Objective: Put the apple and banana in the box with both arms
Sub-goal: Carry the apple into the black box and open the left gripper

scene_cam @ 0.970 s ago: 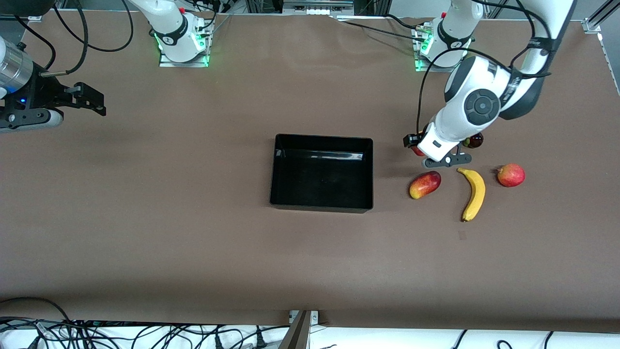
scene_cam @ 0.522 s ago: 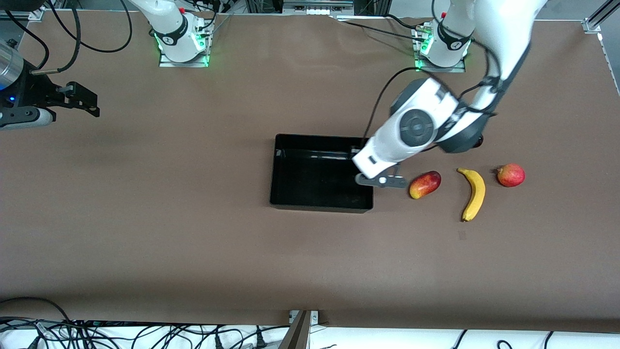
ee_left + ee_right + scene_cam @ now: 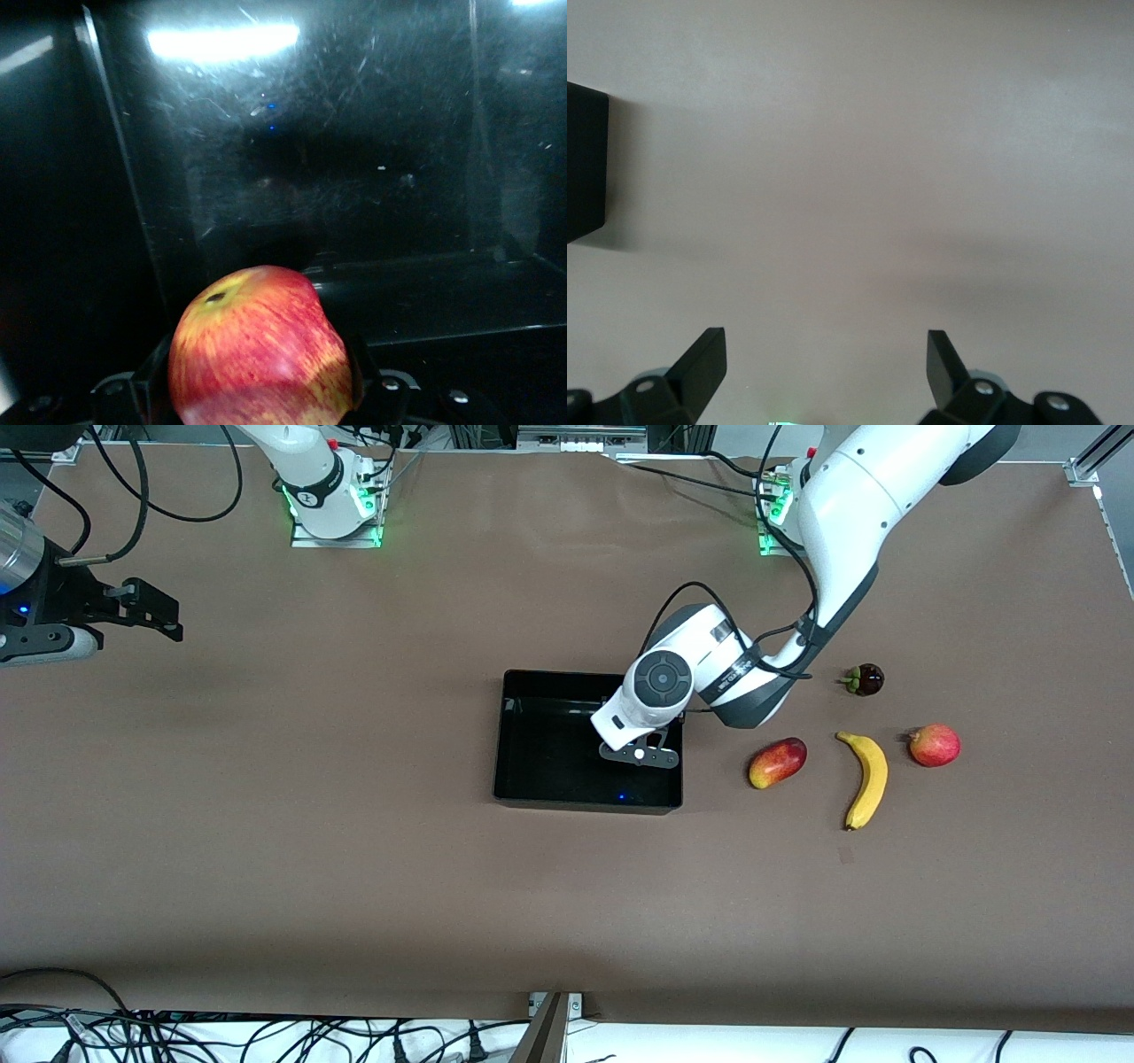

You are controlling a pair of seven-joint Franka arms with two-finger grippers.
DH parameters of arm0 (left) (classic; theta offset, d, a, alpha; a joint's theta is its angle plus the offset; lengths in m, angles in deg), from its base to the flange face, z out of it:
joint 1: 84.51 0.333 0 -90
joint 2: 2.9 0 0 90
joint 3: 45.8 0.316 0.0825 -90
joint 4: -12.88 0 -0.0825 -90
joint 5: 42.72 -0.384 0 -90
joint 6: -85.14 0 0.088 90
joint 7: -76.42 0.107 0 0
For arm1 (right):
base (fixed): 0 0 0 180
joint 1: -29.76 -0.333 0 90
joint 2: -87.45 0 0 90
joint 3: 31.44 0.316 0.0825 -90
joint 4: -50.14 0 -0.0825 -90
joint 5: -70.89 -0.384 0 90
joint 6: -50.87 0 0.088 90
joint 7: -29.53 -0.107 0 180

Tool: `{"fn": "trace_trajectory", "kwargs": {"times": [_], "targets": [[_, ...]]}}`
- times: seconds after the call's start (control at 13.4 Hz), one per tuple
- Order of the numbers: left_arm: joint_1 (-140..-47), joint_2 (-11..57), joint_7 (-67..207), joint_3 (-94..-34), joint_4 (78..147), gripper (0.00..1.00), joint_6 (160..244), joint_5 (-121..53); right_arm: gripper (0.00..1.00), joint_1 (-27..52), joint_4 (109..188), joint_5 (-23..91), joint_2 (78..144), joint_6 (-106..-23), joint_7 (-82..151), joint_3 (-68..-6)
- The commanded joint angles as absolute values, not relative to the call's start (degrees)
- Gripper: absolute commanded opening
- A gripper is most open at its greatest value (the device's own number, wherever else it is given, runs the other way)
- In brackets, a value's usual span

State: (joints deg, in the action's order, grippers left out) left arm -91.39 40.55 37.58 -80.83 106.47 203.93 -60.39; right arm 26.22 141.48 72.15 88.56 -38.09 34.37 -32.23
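Observation:
My left gripper (image 3: pixel 640 755) hangs over the black box (image 3: pixel 586 806), above the part toward the left arm's end. It is shut on the apple (image 3: pixel 261 350), red streaked with yellow, which shows only in the left wrist view, above the box's glossy floor (image 3: pixel 354 177). The wrist hides the apple in the front view. The yellow banana (image 3: pixel 866 778) lies on the table toward the left arm's end, beside the box. My right gripper (image 3: pixel 146 609) is open and empty over bare table at the right arm's end; its own view shows the spread fingers (image 3: pixel 704 363).
An oblong red-yellow fruit (image 3: pixel 777 763) lies between the box and the banana. A rounder red fruit (image 3: pixel 934 745) lies past the banana toward the left arm's end. A small dark fruit (image 3: pixel 864 679) lies farther from the front camera than the banana. A box corner (image 3: pixel 585 168) shows in the right wrist view.
My left arm has swung from beside the loose fruits toward the right arm's end, carrying the apple to over the box. The small dark fruit is uncovered. The right gripper has barely moved.

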Motion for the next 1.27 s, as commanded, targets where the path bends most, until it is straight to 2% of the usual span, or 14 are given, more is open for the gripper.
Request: {"fn": "trace_trajectory", "kwargs": {"times": [0.0,0.07,0.22,0.67,0.97,1.19], "targets": [[-91.8,40.4,36.8,-79.4,109.7,0.66,209.7,-62.8,1.00,27.4,140.2,73.0,89.0,-37.9,34.0,-31.2],[-91.6,41.0,36.8,-79.3,110.4,0.83,211.8,-62.9,1.00,27.4,140.2,73.0,89.0,-37.9,34.0,-31.2],[-91.5,41.0,36.8,-78.9,110.4,1.00,212.1,-62.9,1.00,27.4,140.2,73.0,89.0,-38.0,34.0,-31.2],[-88.9,37.1,37.2,-79.1,109.2,1.00,209.0,-62.9,1.00,27.4,140.2,73.0,89.0,-38.2,34.0,-31.2],[-87.2,31.4,37.7,-79.0,102.9,1.00,195.0,-62.8,1.00,27.4,140.2,73.0,89.0,-38.2,34.0,-31.2],[-85.0,31.3,43.2,-78.9,95.1,1.00,184.3,-63.2,1.00,27.5,140.2,73.0,89.0,-38.2,34.0,-31.2]]}}
